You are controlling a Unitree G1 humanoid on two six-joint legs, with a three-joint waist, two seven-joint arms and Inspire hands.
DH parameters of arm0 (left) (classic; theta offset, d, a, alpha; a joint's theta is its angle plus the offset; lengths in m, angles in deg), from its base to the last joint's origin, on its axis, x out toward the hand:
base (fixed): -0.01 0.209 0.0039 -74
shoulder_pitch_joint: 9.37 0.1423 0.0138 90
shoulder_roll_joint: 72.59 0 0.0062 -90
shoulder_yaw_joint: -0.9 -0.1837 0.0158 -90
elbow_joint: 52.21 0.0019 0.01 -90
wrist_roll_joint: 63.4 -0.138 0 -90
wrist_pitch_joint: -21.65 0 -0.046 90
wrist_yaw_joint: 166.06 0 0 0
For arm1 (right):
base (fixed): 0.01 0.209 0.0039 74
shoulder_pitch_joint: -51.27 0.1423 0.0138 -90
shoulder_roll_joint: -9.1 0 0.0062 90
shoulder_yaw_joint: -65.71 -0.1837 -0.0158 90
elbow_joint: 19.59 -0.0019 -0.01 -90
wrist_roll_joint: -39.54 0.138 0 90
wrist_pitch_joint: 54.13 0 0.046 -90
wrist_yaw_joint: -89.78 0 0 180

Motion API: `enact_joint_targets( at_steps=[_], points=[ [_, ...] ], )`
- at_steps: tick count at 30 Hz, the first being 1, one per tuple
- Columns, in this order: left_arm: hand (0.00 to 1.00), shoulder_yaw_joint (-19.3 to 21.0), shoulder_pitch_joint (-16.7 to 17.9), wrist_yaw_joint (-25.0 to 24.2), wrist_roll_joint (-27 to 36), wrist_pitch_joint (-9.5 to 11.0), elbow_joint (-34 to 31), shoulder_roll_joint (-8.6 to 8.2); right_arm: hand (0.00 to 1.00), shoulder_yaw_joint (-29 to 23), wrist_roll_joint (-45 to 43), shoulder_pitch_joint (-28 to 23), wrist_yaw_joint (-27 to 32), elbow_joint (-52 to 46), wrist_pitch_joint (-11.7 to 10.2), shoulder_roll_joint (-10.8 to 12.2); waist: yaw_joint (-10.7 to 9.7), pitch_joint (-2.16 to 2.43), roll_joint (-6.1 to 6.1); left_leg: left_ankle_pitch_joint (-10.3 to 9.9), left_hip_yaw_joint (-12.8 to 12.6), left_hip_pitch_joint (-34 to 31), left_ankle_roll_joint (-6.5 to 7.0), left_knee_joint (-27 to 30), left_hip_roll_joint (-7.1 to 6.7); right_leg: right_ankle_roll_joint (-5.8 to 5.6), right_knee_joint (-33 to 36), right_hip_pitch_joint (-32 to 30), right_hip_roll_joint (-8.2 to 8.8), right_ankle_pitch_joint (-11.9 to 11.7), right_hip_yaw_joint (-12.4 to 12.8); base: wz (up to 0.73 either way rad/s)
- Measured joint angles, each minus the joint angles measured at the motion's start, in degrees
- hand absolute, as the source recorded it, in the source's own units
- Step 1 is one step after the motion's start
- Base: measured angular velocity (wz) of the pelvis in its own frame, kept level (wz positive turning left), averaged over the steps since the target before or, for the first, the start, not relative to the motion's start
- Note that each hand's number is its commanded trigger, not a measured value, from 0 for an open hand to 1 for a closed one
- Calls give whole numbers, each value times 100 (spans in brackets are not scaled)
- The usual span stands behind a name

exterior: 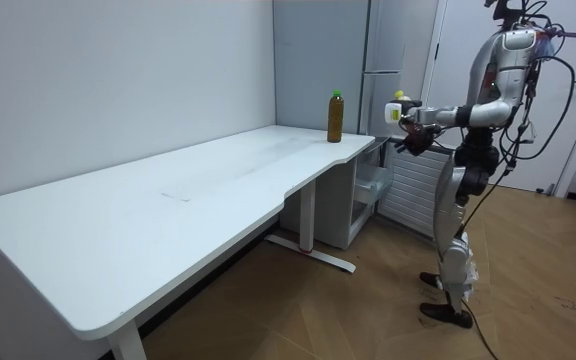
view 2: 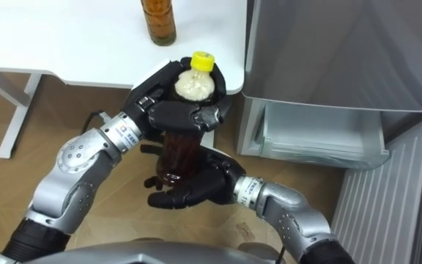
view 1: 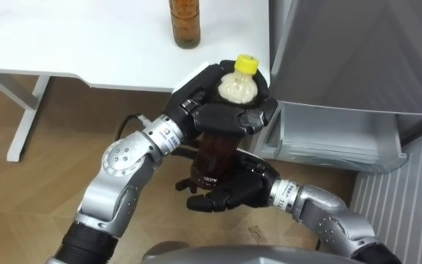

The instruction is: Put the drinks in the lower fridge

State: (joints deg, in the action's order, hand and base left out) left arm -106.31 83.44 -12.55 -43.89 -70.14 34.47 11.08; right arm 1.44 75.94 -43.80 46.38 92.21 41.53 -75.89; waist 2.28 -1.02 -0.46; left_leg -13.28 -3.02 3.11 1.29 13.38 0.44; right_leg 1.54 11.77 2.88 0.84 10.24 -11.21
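A drink bottle [view 1: 215,152] with dark liquid and a yellow cap [view 1: 247,64] stands upright in front of my chest. My left hand [view 1: 229,117] is curled round its upper part, just under the shoulder. Beneath it, my right hand [view 1: 229,194] is open around the bottle's lower part, palm facing sideways. A second bottle [view 1: 185,22] of amber drink stands on the white table [view 1: 86,44] near its corner. The fridge's lower compartment [view 1: 343,139] is open to my right, showing a pale drawer. In the room view I stand upright beside the fridge [exterior: 368,90], holding the bottle [exterior: 398,102] out.
The table's rounded corner [view 1: 196,77] is close behind the held bottle. The grey fridge body [view 1: 357,51] rises above the open drawer. A ribbed white panel [view 1: 394,213] is at the lower right. Wooden floor lies under the table and around me.
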Motion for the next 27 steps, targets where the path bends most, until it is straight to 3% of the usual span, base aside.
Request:
enact_joint_targets(
  at_steps=[5, 6, 7, 19, 24, 27],
  points=[
    [100, 1, 1, 5, -3, 0, 6, 2, 0, -20, 424, 9, 16, -2, -2, 20, 14, 6, 19, 0, -5, -11, 0, -2, 0, 3, -1, -13, -4, -3, 9, 0],
    [100, 1, 1, 5, -3, 0, 6, 2, 65, -25, 441, 9, 17, -2, -2, 19, 20, 9, 25, 0, -5, -13, 0, -3, -1, 3, -4, -15, -5, -3, 12, 0],
    [100, -1, 1, 4, -13, 0, 8, 2, 100, -30, 462, 9, 17, -2, -3, 19, 35, 12, 32, 0, 1, -9, 0, -3, 1, 3, -8, -10, -8, -3, 18, 0],
    [100, -2, 1, 18, -3, 0, 98, 0, 100, 7, 861, 7, 156, -2, -90, 17, 126, 13, 53, 0, 7, 11, 0, -2, 3, 4, 0, 6, -8, -5, 22, 0],
    [100, 5, 2, 136, 128, -32, 128, -13, 100, 93, 839, 7, 146, -2, -230, -10, 124, 8, 59, 0, 10, 8, 0, -6, 5, 5, 3, 6, -12, -12, 21, 0],
    [100, 6, 3, 276, 221, -31, 142, -103, 100, 95, 841, 8, 195, -2, -340, -1, 125, 6, 59, 0, 13, 6, 0, -27, 5, 4, 3, 6, -14, -15, 21, 0]
  ],
)
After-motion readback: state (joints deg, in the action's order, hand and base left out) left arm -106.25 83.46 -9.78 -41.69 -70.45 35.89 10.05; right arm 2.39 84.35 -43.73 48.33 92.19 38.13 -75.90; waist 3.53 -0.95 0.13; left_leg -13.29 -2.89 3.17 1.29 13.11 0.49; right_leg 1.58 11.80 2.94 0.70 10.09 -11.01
